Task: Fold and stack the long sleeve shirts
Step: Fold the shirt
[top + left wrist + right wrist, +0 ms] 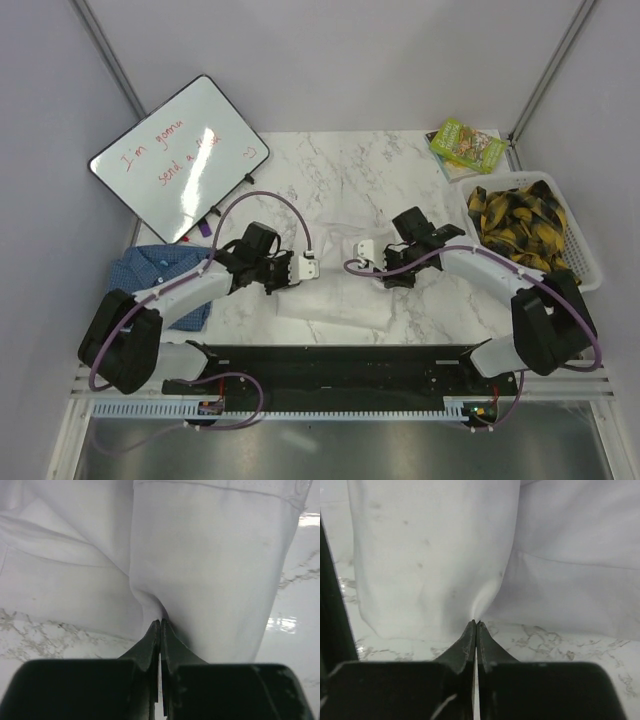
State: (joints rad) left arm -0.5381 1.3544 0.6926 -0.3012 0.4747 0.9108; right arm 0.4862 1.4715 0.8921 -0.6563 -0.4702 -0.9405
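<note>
Left fingers [149,647] and right fingers [468,645] sit closest to their wrist cameras. Only their dark tips and blocky bases show, and the rest is cut off at the bottom edge. From above, the white shirt [335,305] is hard to tell from the pale marble surface [330,160]. Its outline is mostly lost, and only a creased patch near the middle of the near edge reads as cloth. The blue checked shirt [150,265] lies at the left edge, partly covered by the left arm. Grey panel walls close in the surface. A whiteboard [180,155] leans at the far left corner, and a green packet [467,143] sits at the far right corner. A white basket [588,268] of yellow-and-black cloth [520,215] stands along the right edge. Each pair of fingers is pressed together on a pinch of the white shirt, which puckers up to the tips. The two pairs are near each other over the middle of the surface.
</note>
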